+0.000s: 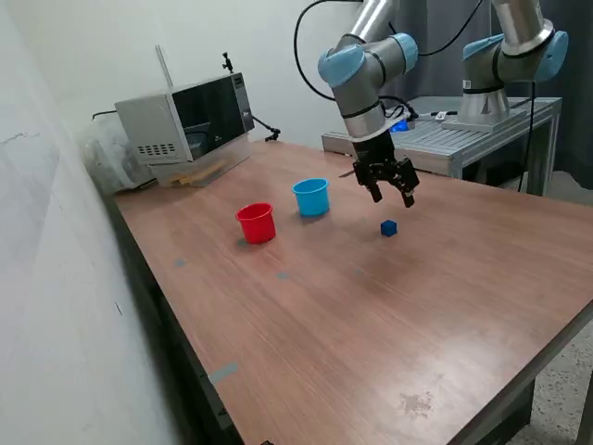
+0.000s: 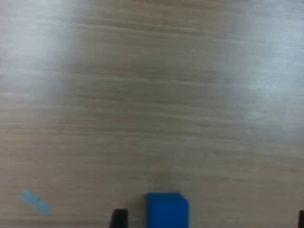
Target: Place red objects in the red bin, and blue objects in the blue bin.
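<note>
One small dark blue cube (image 1: 388,228) lies on the wooden table (image 1: 371,324), to the exterior view's right of the cups. My gripper (image 1: 393,198) hangs just above and slightly behind it, jaws open and empty. In the wrist view the blue cube (image 2: 166,210) sits at the frame's edge, beside one dark fingertip (image 2: 119,218). The light blue cup (image 1: 312,197) and the red cup (image 1: 257,222) stand upright side by side, apart from the gripper. No red cubes and no second blue cube show; I cannot see into the cups.
A microwave (image 1: 185,125) stands at the table's back corner. A second robot arm (image 1: 514,56) and a metal bench (image 1: 463,139) are behind the table. Small bits of blue tape (image 2: 35,202) are stuck to the tabletop.
</note>
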